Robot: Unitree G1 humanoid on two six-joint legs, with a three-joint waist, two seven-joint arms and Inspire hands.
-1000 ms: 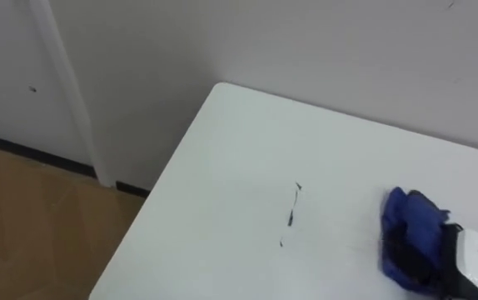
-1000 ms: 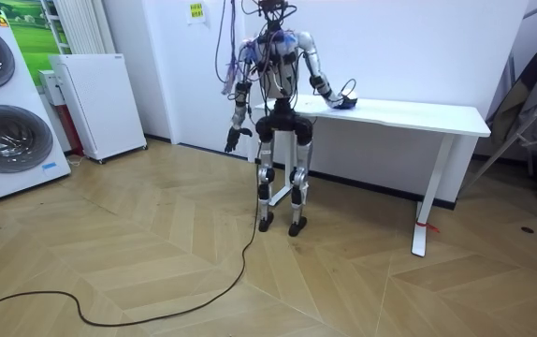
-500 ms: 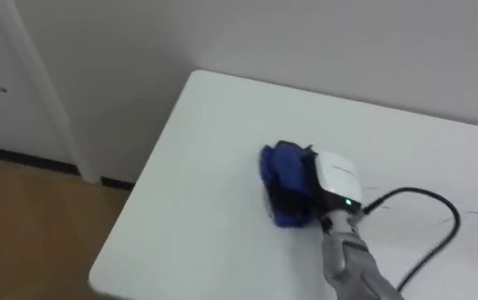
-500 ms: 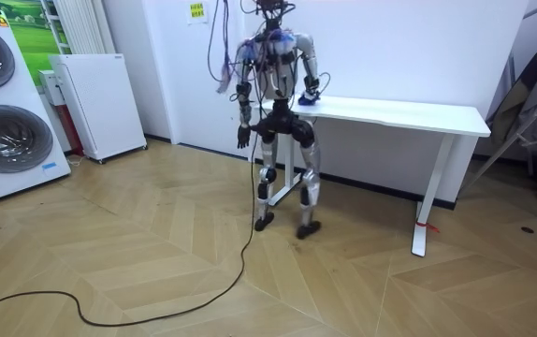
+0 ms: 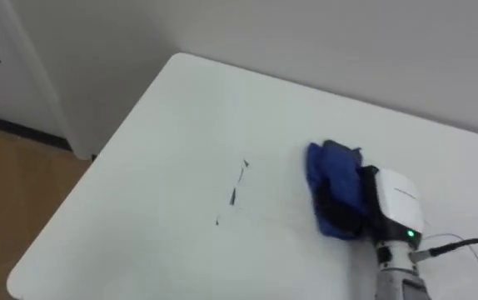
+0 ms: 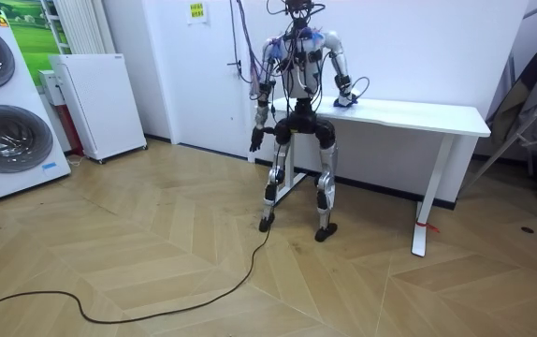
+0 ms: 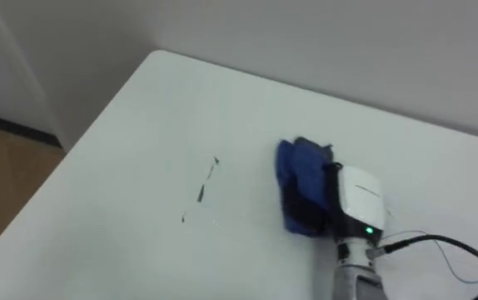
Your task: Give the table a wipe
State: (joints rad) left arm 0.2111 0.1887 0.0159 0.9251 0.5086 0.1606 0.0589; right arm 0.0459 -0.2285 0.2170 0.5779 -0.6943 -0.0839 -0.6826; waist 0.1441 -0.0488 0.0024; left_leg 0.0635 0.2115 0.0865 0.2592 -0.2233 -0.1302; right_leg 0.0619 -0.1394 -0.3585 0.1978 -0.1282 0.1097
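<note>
A white table carries a thin dark mark near its middle. To the right of the mark lies a crumpled blue cloth, a short gap between them. My right hand comes in from the lower right and rests on the cloth, its dark fingers curled into the folds. In the room view I stand at the table's end with that hand on the top. My left hand hangs beside my hip, away from the table.
The table's far-left corner sits close to a plain wall, and wood floor lies beyond its left edge. Across the room stand a washing machine and a white cabinet. A tripod stands past the table's other end.
Half a second ago my right hand had swept the cloth left over the mark; now it is back on the right and the mark shows again. I have stepped toward the room view's right.
</note>
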